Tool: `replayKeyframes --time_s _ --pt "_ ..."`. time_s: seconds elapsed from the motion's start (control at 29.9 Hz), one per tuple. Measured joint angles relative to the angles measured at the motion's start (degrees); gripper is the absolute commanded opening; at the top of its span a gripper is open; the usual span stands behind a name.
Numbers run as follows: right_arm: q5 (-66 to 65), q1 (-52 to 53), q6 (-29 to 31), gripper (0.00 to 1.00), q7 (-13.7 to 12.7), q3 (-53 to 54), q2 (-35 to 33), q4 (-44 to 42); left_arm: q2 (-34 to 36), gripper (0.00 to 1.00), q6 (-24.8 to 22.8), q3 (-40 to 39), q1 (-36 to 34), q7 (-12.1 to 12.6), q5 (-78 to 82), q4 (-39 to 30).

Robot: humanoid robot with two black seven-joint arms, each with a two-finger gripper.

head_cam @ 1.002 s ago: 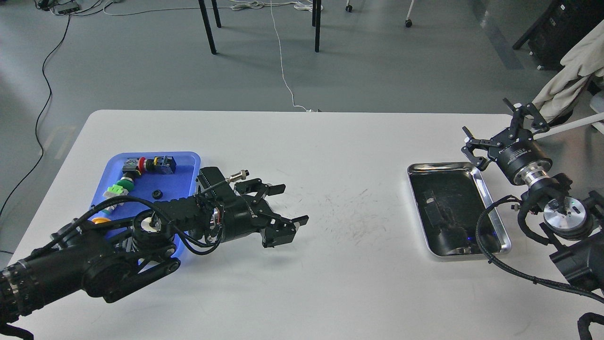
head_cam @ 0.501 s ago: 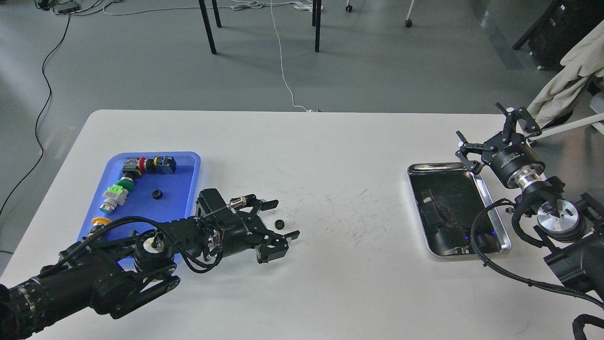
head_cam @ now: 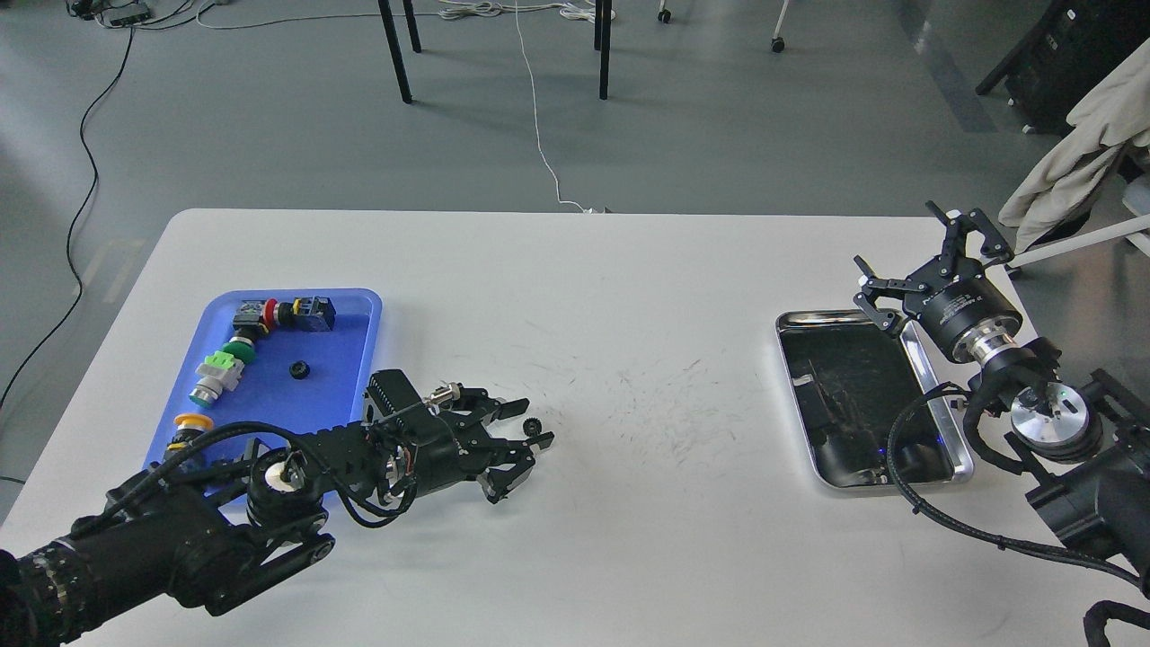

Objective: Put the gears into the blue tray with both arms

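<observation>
One small black gear (head_cam: 532, 425) lies on the white table between the fingertips of my left gripper (head_cam: 535, 423), which is open but narrowed around it, just right of the blue tray (head_cam: 346, 346). Whether the fingers touch the gear I cannot tell. A second gear (head_cam: 298, 368) rests inside the blue tray near its middle. My left arm covers the tray's near right corner. At the far right, my right gripper (head_cam: 906, 254) is open and holds nothing, raised over the far right corner of the silver tray (head_cam: 835, 314).
Colourful push-button switches (head_cam: 221, 370) line the blue tray's left and far sides. The shiny silver tray has only dark reflections in it. A black cable (head_cam: 907, 449) from my right arm loops over the silver tray's near right corner. Cloth (head_cam: 1078, 144) hangs beyond the table's right edge.
My left gripper dropped lower and drew back left, and its fingers narrowed around the gear on the table. My right gripper shifted left toward the silver tray, still open.
</observation>
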Motion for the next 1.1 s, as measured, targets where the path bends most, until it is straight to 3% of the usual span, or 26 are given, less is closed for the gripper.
replayKeyframes --time_s 0.27,0.53,0.84,1.1 --pt "0.0 0.0 0.0 0.97 0.0 -0.1 0.0 0.0 -0.1 0.11 0.3 -0.1 0.9 -0.1 0.0 0.9" --pt "0.0 0.1 0.0 0.97 0.0 -0.1 -0.2 0.0 4.3 0.1 0.3 -1.9 -1.1 -0.3 0.0 -1.9" --pt "0.0 0.5 0.0 0.97 0.0 -0.1 -0.1 0.0 22.1 0.1 0.4 -3.4 -8.6 -0.7 -12.3 -10.7" --pt "0.0 0.6 0.0 0.97 0.0 -0.1 -0.1 -0.1 28.0 0.1 0.5 -2.1 -5.2 -3.4 -21.1 -8.9"
